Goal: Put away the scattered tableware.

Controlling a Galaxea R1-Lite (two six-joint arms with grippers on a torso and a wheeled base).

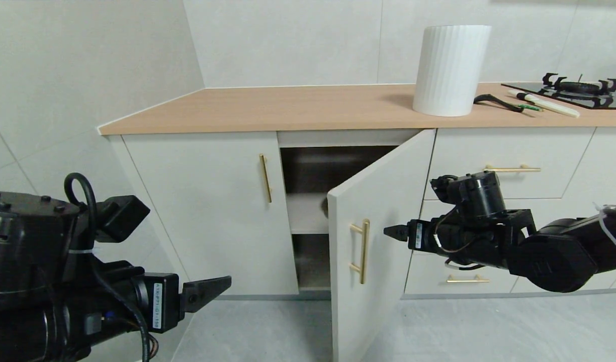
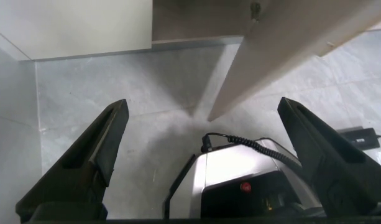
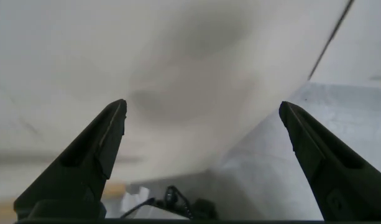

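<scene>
Two long utensils lie on the wooden counter (image 1: 287,108) at the right: a white one with a black band (image 1: 544,104) and a dark-handled one (image 1: 496,102). They rest between a tall white ribbed canister (image 1: 451,70) and the stove. Below the counter, a white cabinet door (image 1: 378,226) stands half open. My right gripper (image 1: 396,233) (image 3: 201,104) is open, level with the door's gold handle (image 1: 362,250) and just to its right, facing the door face (image 3: 178,74). My left gripper (image 1: 212,289) (image 2: 202,102) is open and empty, low at the left above the floor.
A black stove (image 1: 579,90) sits at the counter's far right. The open cabinet shows a shelf (image 1: 308,213) with something dark partly hidden behind the door edge. Drawers with gold handles (image 1: 511,169) are at the right. A closed door (image 1: 207,211) is at the left, and grey floor (image 1: 267,327) lies below.
</scene>
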